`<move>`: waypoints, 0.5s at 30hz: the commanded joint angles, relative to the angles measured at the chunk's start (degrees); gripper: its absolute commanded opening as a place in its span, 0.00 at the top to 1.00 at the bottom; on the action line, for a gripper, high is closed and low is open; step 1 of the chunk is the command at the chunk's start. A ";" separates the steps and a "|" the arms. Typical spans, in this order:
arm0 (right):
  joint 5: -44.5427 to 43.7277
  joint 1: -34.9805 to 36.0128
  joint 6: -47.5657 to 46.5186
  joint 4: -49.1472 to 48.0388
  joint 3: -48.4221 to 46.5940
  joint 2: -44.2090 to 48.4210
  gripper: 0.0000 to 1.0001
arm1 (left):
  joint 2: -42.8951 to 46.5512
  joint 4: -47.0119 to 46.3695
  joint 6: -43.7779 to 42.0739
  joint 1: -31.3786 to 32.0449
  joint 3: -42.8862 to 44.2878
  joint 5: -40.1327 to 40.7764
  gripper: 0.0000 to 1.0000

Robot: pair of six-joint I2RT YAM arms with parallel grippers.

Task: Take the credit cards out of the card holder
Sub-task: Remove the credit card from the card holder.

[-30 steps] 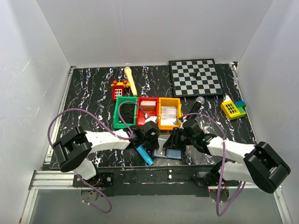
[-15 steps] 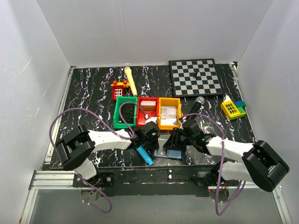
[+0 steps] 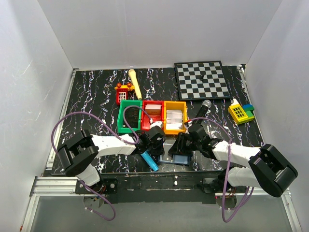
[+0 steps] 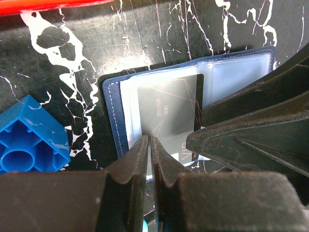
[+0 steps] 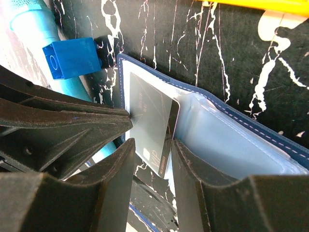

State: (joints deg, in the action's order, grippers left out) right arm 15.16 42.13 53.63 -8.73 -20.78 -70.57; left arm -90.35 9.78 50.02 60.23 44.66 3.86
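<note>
Card holder (image 3: 176,158) lies open at the near edge of the table (image 3: 96,96), between the two arms. The left gripper (image 4: 150,142) is pinched almost closed on the edge of a grey credit card (image 4: 166,113) (partly out of its pocket). The right gripper (image 5: 152,145) stands partly open, its fingers straddling that card's end.

No text could be read with certainty. A grey card (image 4: 166,113) in the open card holder (image 4: 112,121) carried two short lines of faint print at its middle and more lettering along one edge, all too small and blurred to make out.
</note>
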 commanded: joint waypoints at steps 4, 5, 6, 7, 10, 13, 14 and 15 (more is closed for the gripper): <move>1.45 0.32 -0.63 -5.77 1.00 2.27 0.58 | -2.29 1.56 -0.10 0.24 -0.98 -0.52 0.95; 1.54 0.32 -0.63 -6.12 1.35 2.62 0.59 | -2.38 1.47 -0.10 0.15 -0.98 -0.43 0.95; 1.80 0.32 -0.63 -6.82 1.61 2.80 0.60 | -2.55 1.56 -0.18 0.24 -0.90 -0.60 0.96; 2.07 0.23 -0.54 -7.43 1.96 3.24 0.62 | -2.64 1.47 -0.10 0.24 -0.90 -0.61 0.96; 2.94 0.41 -0.36 -9.63 2.76 3.85 0.64 | -2.91 1.47 -0.18 0.15 -0.90 -0.78 0.97; 3.91 0.32 -0.28 -11.21 3.37 4.29 0.64 | -3.08 1.47 -0.01 0.15 -0.81 -0.87 0.98; 4.35 0.32 -0.28 -11.57 3.46 4.38 0.64 | -3.26 1.47 -0.18 0.15 -0.72 -0.87 0.98; 4.61 0.32 -0.28 -12.09 3.55 4.38 0.64 | -3.26 1.47 -0.10 0.15 -0.72 -0.96 0.98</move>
State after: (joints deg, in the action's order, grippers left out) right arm 15.55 42.06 53.15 -12.71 -17.34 -67.48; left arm -90.72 9.47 50.11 60.12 44.69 3.68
